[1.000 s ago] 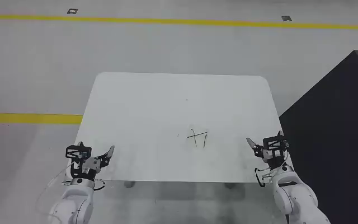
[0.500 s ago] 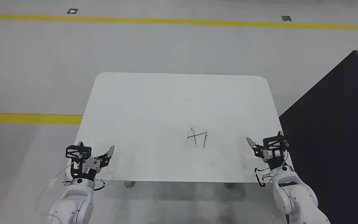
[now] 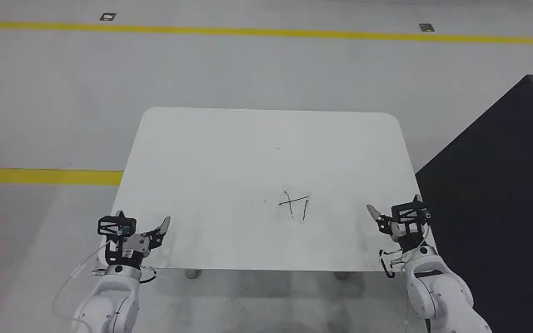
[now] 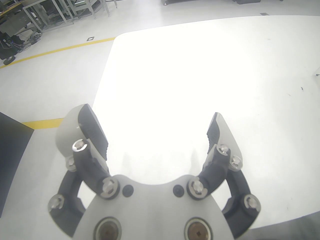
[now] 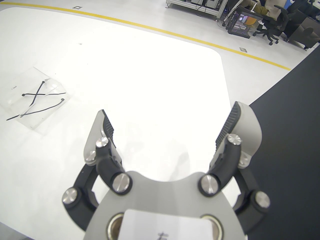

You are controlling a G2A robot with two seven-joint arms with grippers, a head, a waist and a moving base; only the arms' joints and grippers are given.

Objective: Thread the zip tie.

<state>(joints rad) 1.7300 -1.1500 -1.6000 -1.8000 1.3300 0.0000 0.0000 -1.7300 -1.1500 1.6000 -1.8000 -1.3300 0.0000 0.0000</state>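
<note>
At the near edge of the table (image 3: 250, 150), the left gripper (image 3: 141, 226) is hanging over the near left corner with its jaws standing wide apart and nothing between them; in the left wrist view the left gripper (image 4: 151, 116) is facing bare white tabletop (image 4: 200, 63). At the near right corner, the right gripper (image 3: 394, 212) is likewise holding its jaws spread and gripping nothing, and its own view is showing the ribbed black pads (image 5: 227, 123) of the right gripper (image 5: 170, 109) facing each other across a wide gap above the table (image 5: 137, 76). A little farther in, between the two grippers but nearer the right one, three black zip ties (image 3: 293, 202) are lying loose and unthreaded. Two of the zip ties (image 5: 40, 98) are crossing each other and the third is lying just beside them, all resting on a thin clear sheet (image 5: 37, 123) flat on the table. A black panel (image 3: 491, 166) is standing beside the table's right edge. Beyond the far edge, a yellow floor line (image 3: 250, 32) is running across the grey floor.
</note>
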